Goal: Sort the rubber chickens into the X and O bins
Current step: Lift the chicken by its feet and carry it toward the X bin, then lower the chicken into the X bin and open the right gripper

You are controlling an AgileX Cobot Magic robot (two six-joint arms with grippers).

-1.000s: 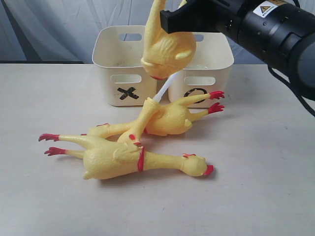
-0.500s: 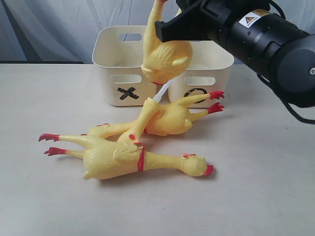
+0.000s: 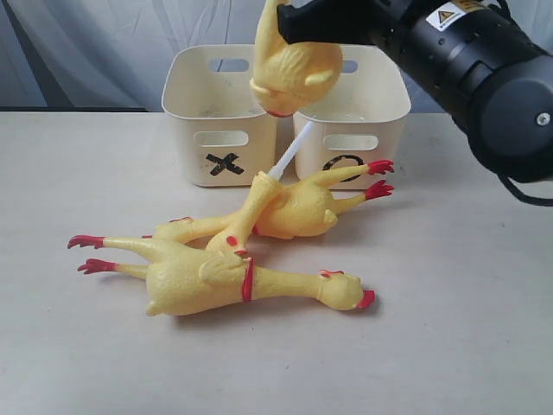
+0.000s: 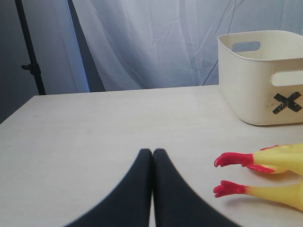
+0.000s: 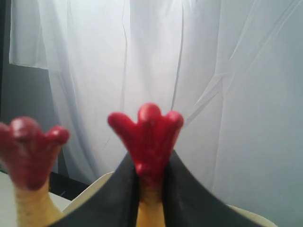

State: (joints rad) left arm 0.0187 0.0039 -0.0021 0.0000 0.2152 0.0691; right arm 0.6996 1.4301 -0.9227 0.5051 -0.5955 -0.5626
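Observation:
My right gripper (image 5: 150, 175) is shut on the leg of a rubber chicken (image 3: 294, 69) just below its red foot (image 5: 147, 137). This chicken hangs in the air over the front rims where the X bin (image 3: 223, 143) and the O bin (image 3: 363, 143) meet. A pale tube sticks up from the pile below it. Two more chickens lie on the table before the bins: one (image 3: 298, 207) near the O bin, one (image 3: 216, 281) nearer the front. My left gripper (image 4: 152, 153) is shut and empty, low over the table near that front chicken's red feet (image 4: 232, 160).
A pale curtain (image 4: 156, 42) hangs behind the table (image 3: 449, 328). A dark stand (image 4: 28, 47) is at the far side in the left wrist view. The right arm's black body (image 3: 484, 60) fills the upper right of the exterior view.
The right arm has lifted the held chicken a little higher and shifted slightly right. The chickens on the table have not moved.

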